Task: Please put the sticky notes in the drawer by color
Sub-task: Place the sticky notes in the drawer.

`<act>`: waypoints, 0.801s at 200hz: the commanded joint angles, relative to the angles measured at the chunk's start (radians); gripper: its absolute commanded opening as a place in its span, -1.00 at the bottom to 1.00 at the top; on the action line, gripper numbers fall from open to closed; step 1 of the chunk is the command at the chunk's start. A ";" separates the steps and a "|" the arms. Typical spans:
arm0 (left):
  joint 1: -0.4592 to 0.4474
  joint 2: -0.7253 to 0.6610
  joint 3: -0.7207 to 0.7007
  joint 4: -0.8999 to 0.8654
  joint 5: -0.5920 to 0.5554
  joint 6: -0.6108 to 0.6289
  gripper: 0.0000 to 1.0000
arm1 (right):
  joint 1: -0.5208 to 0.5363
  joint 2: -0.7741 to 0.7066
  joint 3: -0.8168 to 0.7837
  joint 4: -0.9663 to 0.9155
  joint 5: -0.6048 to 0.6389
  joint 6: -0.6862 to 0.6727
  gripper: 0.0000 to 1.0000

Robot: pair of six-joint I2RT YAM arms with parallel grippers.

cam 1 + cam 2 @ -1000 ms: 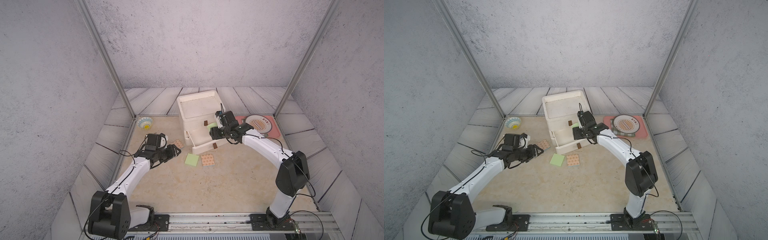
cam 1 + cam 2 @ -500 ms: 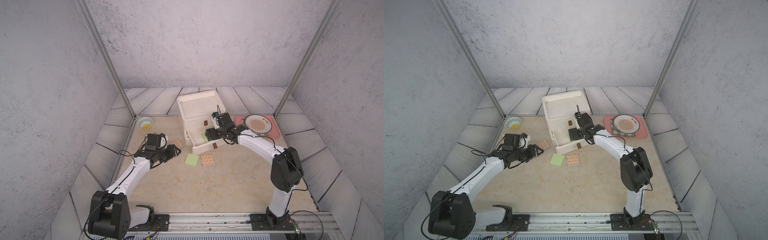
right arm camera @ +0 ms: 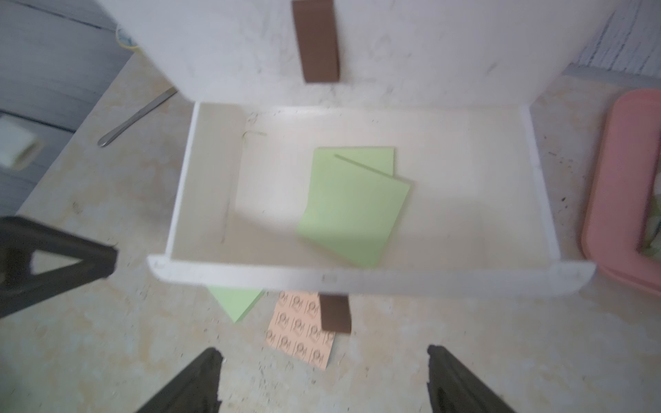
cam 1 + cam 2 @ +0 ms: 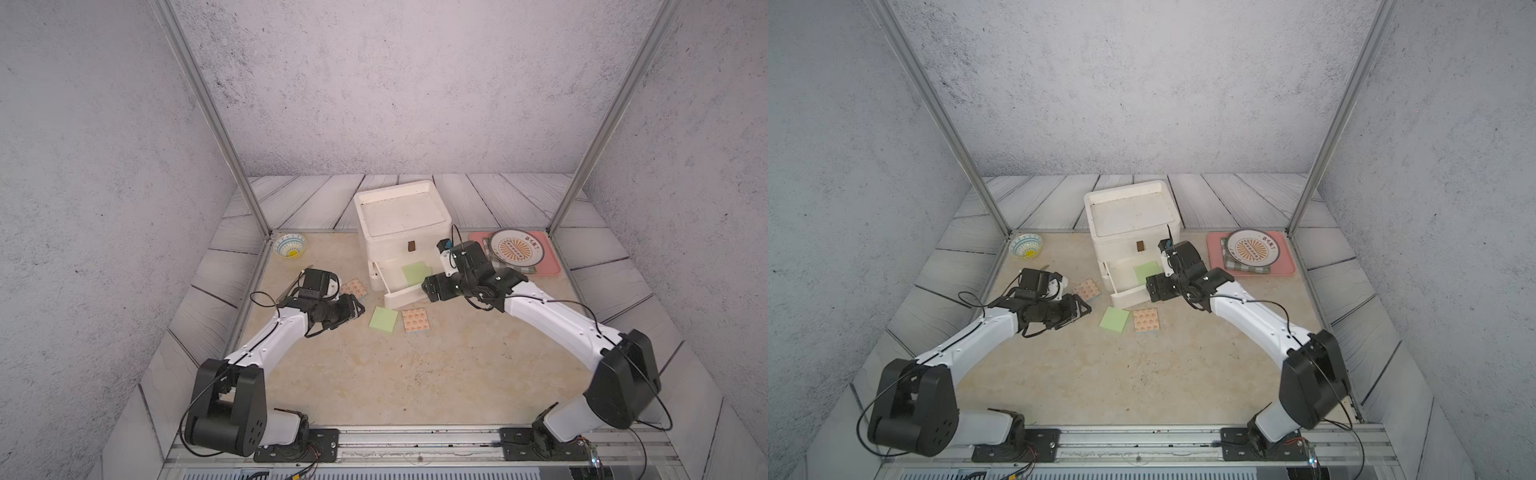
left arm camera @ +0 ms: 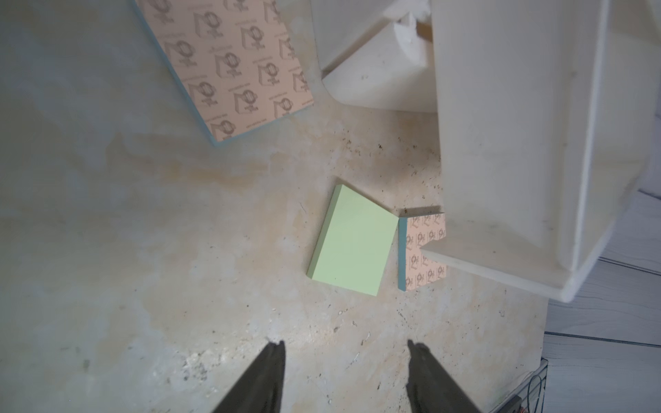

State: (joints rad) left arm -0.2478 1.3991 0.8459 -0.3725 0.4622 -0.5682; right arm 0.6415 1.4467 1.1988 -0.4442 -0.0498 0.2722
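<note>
Sticky note, green [image 3: 352, 211], now dropped in open drawer [image 3: 357, 277]; right tool [image 3: 323, 352] released, empty; left tool [image 5: 345, 345] parted, empty. Desk pad [image 5: 352, 241], green, pending.

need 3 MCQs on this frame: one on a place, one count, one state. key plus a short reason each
1. Where does the loose green pad lie?
A) inside the open drawer
B) on the table in front of that drawer, beside an orange-patterned pad
C) leaning upright against the drawer front

2. How many orange-patterned pads lie on the table?
A) one
B) two
C) four

3. What is the right gripper doing?
A) shut on a green pad
B) shut on the drawer front
C) open, holding nothing

Key: B, it lies flat on the table next to the patterned pad. B, a second orange-patterned pad lies near the left gripper. C, its jaws stand apart with only table between them.
</note>
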 commanded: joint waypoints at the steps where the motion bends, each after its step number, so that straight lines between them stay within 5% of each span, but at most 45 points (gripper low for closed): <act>1: -0.071 0.068 0.066 -0.037 -0.038 0.059 0.28 | 0.027 -0.144 -0.172 0.054 0.020 0.046 0.82; 35: -0.182 0.201 0.190 -0.165 -0.170 0.192 0.61 | 0.027 -0.321 -0.376 0.119 0.090 0.074 0.83; 77: -0.223 0.288 0.263 -0.230 -0.302 0.262 0.67 | 0.025 -0.455 -0.474 0.084 0.185 0.094 0.86; 90: -0.246 0.297 0.268 -0.231 -0.360 0.292 1.00 | 0.025 -0.484 -0.499 0.091 0.192 0.101 0.88; 160: -0.299 0.421 0.326 -0.175 -0.359 0.347 0.97 | 0.018 -0.535 -0.578 0.144 0.183 0.124 0.90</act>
State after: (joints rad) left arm -0.5304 1.7660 1.1255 -0.5453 0.1181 -0.2646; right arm 0.6651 0.9497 0.6334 -0.3328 0.1150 0.3779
